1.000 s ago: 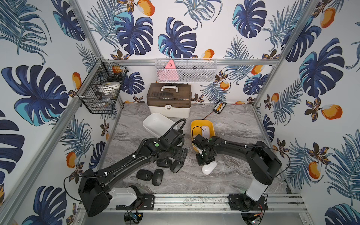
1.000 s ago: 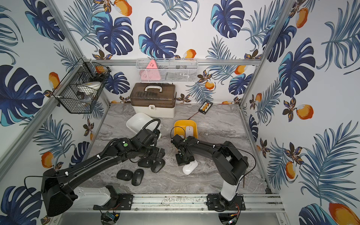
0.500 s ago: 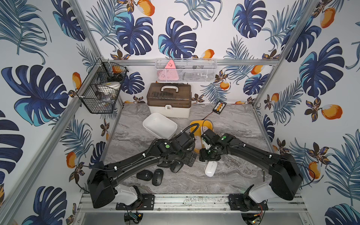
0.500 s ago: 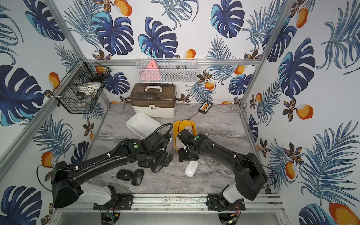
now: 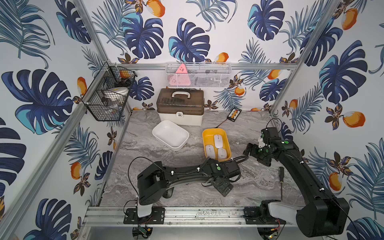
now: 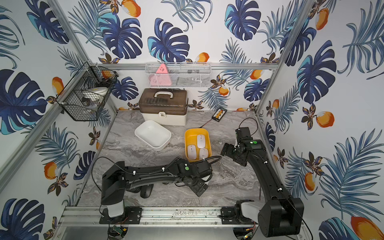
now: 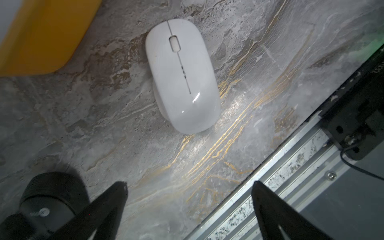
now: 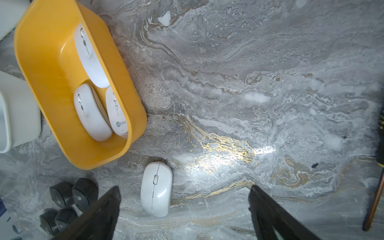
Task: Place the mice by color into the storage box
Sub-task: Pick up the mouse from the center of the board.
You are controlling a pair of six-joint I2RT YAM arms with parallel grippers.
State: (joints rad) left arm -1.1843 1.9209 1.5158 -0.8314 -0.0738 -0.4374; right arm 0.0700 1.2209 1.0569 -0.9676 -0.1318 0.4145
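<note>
**Lettering, readable or part-readable**
- White mouse [image 8: 116, 112], inside the yellow bin [image 8: 41, 62]: grey round emblem at its tail end, then letters like "coo"; not fully legible.
- Black mouse [image 7: 47, 187], outside the yellow bin: pale logo, unreadable.
- Pink triangular card [image 5: 181, 69], well behind the yellow bin: marks too small.
</note>
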